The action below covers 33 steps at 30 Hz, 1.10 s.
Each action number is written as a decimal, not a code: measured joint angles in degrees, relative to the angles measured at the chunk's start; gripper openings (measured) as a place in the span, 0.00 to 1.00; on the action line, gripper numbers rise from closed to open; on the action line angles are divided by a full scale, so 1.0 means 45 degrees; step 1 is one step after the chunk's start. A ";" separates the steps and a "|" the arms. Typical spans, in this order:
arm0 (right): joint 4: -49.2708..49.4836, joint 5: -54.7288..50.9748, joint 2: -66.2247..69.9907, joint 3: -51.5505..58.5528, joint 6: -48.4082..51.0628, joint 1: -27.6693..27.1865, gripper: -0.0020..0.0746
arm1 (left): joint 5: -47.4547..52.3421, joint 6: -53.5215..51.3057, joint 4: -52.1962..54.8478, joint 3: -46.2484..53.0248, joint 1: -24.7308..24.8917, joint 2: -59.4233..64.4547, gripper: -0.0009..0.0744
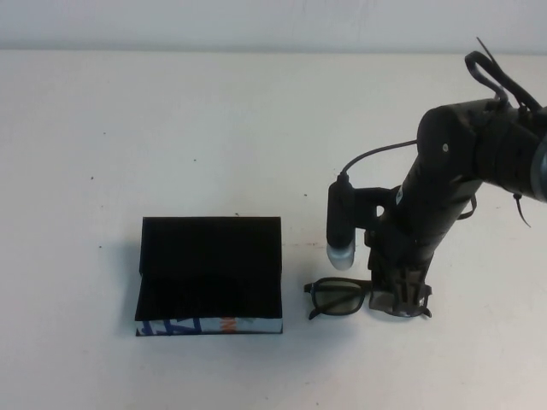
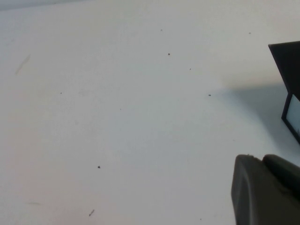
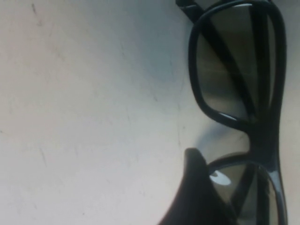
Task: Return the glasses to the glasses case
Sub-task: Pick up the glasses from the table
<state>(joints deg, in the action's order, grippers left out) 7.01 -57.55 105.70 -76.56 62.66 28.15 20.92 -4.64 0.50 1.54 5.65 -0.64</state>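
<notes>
The glasses (image 1: 339, 297) lie on the white table just right of the glasses case (image 1: 209, 266). The case is open, showing its black lining, with its patterned edge (image 1: 209, 325) toward me. My right gripper (image 1: 399, 299) points down over the glasses' right lens, its jaws spread round the frame. In the right wrist view one finger (image 3: 194, 192) stands beside the lens rim of the glasses (image 3: 265, 136); the other finger is out of view. My left gripper (image 2: 263, 159) is out of the high view; it hovers shut and empty over bare table near a corner of the case (image 2: 287, 65).
The white table (image 1: 171, 137) stretches all round the case. The right arm (image 1: 461, 162) and its wrist camera (image 1: 342, 226) stand above the glasses.
</notes>
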 joint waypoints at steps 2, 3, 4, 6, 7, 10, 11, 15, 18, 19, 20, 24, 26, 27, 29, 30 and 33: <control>-0.0125 -0.0002 0.0142 -0.0025 0.0000 0.0048 0.56 | 0.0000 0.0000 0.0000 0.0000 0.0000 0.0000 0.01; -0.0159 0.0064 0.0199 -0.0025 0.0000 0.0048 0.56 | 0.0000 0.0000 0.0000 0.0000 0.0000 0.0000 0.01; -0.0225 0.0102 0.0258 -0.0025 0.0000 0.0080 0.56 | 0.0000 0.0000 0.0000 0.0000 0.0000 0.0000 0.01; -0.0322 0.0156 0.0382 -0.0107 0.0000 0.0155 0.56 | 0.0000 0.0000 0.0000 0.0000 0.0000 0.0000 0.01; -0.0378 0.0156 0.0443 -0.0172 0.0000 0.0180 0.56 | 0.0000 0.0000 0.0000 0.0000 0.0000 0.0000 0.01; -0.0510 0.0275 0.0639 -0.0406 0.0000 0.0239 0.56 | 0.0000 0.0000 0.0000 0.0000 0.0000 0.0000 0.01; -0.0543 0.0305 0.0697 -0.0493 0.0000 0.0260 0.56 | 0.0000 0.0000 0.0000 0.0000 0.0000 0.0000 0.01; -0.0790 0.0330 0.0882 -0.0587 0.0000 0.0266 0.56 | 0.0000 0.0000 0.0000 0.0000 0.0000 0.0000 0.01; -0.0859 0.0385 0.1057 -0.0671 0.0000 0.0290 0.56 | 0.0000 0.0000 0.0000 0.0000 0.0000 0.0000 0.01; -0.0887 0.0413 0.1108 -0.0671 0.0000 0.0290 0.56 | 0.0000 0.0000 0.0000 0.0000 0.0000 0.0000 0.01; -0.0887 0.0413 0.1174 -0.0671 0.0000 0.0290 0.56 | 0.0000 0.0000 0.0000 0.0000 0.0000 0.0000 0.01; -0.0887 0.0645 0.1343 -0.0671 0.0000 0.0360 0.56 | 0.0000 0.0000 0.0000 0.0000 0.0000 0.0000 0.01; -0.0887 0.0693 0.1425 -0.0671 0.0000 0.0365 0.56 | 0.0000 0.0000 0.0000 0.0000 0.0000 0.0000 0.01; -0.0887 0.0723 0.1453 -0.0671 0.0000 0.0365 0.56 | 0.0000 0.0000 0.0000 0.0000 0.0000 0.0000 0.01; -0.0887 0.0743 0.1536 -0.0671 0.0000 0.0365 0.56 | 0.0000 0.0000 0.0000 0.0000 0.0000 0.0000 0.01; -0.0887 0.0743 0.1566 -0.0671 0.0000 0.0365 0.56 | 0.0000 0.0000 0.0000 0.0000 0.0000 0.0000 0.01; -0.0887 0.0697 0.1566 -0.0720 0.0000 0.0370 0.52 | 0.0000 0.0000 0.0000 0.0000 0.0000 0.0000 0.01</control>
<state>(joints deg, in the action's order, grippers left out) 3.02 -54.42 112.74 -79.81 62.66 29.82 20.92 -4.64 0.50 1.54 5.65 -0.64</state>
